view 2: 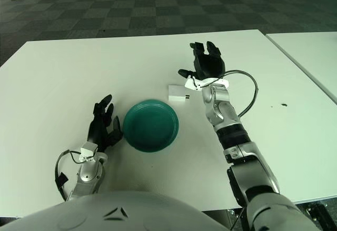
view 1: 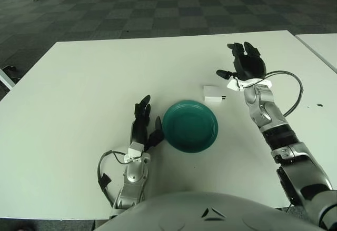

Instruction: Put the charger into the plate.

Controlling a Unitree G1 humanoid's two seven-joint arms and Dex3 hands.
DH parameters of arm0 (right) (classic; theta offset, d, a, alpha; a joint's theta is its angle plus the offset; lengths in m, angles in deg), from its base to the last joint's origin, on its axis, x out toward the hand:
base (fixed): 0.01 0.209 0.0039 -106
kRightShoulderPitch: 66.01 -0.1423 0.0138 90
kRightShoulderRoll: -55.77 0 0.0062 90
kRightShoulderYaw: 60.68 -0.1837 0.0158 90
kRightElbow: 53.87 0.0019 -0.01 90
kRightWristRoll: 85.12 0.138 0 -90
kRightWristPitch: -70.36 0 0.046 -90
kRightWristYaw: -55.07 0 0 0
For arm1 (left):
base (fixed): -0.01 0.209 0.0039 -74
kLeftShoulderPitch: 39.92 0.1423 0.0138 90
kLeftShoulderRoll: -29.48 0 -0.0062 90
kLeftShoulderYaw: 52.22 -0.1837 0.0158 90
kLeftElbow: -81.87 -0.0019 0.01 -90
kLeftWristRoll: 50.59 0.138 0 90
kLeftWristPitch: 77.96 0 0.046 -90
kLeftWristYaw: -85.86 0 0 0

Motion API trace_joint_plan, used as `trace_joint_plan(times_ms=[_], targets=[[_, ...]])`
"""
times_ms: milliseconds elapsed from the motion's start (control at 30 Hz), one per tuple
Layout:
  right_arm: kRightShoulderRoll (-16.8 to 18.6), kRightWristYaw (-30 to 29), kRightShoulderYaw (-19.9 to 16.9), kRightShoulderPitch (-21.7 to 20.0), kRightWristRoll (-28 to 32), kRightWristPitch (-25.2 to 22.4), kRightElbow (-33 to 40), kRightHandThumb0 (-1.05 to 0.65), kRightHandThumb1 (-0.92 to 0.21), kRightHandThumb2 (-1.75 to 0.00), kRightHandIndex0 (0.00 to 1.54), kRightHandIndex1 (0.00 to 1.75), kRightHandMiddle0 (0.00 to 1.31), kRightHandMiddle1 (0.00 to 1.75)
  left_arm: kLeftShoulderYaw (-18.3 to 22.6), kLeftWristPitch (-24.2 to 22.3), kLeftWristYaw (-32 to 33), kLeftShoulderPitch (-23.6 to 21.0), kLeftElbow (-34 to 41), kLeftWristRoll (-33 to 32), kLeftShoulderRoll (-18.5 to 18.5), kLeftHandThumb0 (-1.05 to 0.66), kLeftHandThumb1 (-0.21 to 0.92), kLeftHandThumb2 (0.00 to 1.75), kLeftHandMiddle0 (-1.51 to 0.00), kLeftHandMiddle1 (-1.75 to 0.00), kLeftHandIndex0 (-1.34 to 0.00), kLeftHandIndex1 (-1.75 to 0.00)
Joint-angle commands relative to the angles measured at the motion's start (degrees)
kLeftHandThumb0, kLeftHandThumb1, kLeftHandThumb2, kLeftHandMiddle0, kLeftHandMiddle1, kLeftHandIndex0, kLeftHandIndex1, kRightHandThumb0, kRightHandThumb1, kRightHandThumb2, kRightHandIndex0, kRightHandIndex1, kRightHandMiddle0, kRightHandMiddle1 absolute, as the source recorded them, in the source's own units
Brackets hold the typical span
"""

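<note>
Nearest, the left hand (view 1: 143,128) sits idle, fingers relaxed, beside the round teal plate (view 1: 190,126); beyond it the small white boxy charger (view 1: 212,93) lies on the white counter (view 1: 79,94), looking light, rigid, best pinched across its sides; right hand (view 1: 243,65) hovers just beside it, fingers spread.
</note>
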Motion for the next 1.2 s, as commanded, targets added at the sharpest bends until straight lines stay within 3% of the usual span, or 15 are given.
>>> trace_joint_plan(times_ms=[0, 300, 733, 1167], targets=[[-1.0, 0.9, 2.2, -2.3, -1.1, 1.4, -2.0, -0.87, -0.92, -0.51, 0.13, 0.01, 0.00, 0.60, -0.9, -1.7, 0.9, 0.6, -1.0, 0.7, -2.1, -0.84, 0.92, 0.99, -0.25, 0.00, 0.00, -0.75], [-2.1, 1.9, 5.2, -1.7, -1.2, 3.6, -1.9, -0.87, -0.92, -0.50, 0.14, 0.01, 0.00, 0.58, -1.4, -1.9, 1.8, 0.6, -0.7, 1.9, -1.8, -0.85, 0.92, 1.00, -0.24, 0.00, 0.00, -0.78], [-2.2, 5.7, 8.1, -0.2, -2.2, 3.1, -1.8, -0.88, -0.92, -0.50, 0.15, 0.00, 0.00, 0.54, -1.7, -1.8, 0.2, 0.6, -0.8, -2.0, -2.3, -0.83, 0.92, 0.98, -0.26, -0.01, 0.00, -0.73], [-3.0, 4.1, 11.0, 1.4, -3.7, 4.0, -3.5, -0.89, -0.92, -0.53, 0.16, 0.01, 0.00, 0.44, -3.0, -3.2, 0.3, 0.4, 0.3, -1.8, -2.0, -0.82, 0.92, 0.99, -0.30, -0.02, 0.00, -0.62]])
